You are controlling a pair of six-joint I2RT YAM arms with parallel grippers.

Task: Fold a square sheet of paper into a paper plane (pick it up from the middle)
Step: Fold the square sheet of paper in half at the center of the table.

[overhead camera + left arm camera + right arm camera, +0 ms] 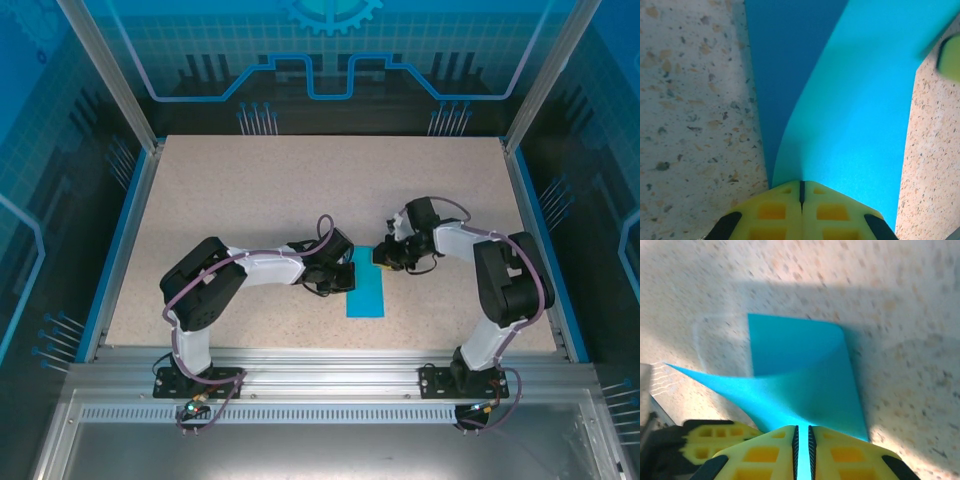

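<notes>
Top external view: speckled beige table (pixel 250 200) across the centre of frame. On it, low and just right of centre, the square sheet of paper (pixel 366 292), doubled over into a narrow teal strip. Left wrist view: upper layer curving up off the darker lower layer lying flat. Left hand (pixel 343 270) at the strip's upper left edge, fingers (pixel 772 212) pressed together on the paper. Right hand (pixel 385 257) at its upper right corner, part open at the raised layer, teal visible between the pads (pixel 840 455).
</notes>
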